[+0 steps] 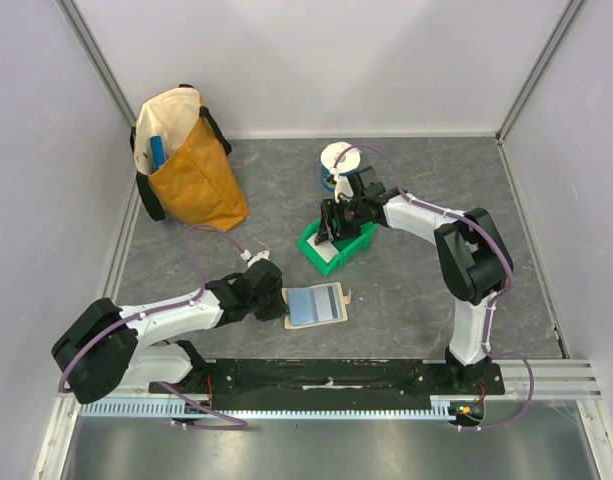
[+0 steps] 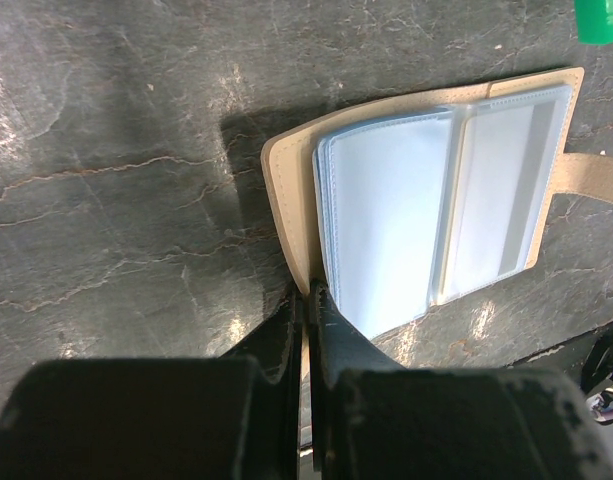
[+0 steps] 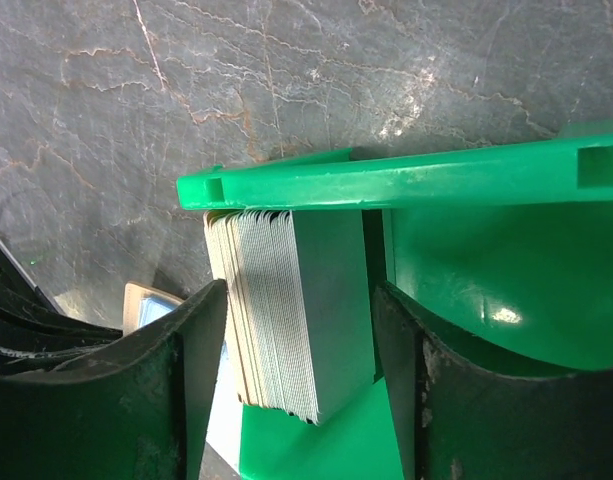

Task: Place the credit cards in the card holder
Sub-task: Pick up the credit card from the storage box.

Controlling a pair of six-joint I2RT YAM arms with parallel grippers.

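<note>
Green bin (image 1: pixel 358 240): reference item, set on the grey table (image 1: pixel 436 180). Credit cards (image 3: pixel 326 300): pale stack standing on edge inside the bin, against its wall. Right gripper (image 3: pixel 298 295): lowered into the bin, jaws spread wide, one finger on either side of the stack; whether the pads touch it cannot be told. Card holder (image 1: pixel 316 304): tan, lying open with its clear pockets up, near the bin on the side toward the arm bases. Left gripper (image 2: pixel 308 298): jaws closed tight, pinching the holder's tan cover at the edge farthest from the bin. Yellow bag (image 1: pixel 191 165): well apart from the bin, far left.
</note>
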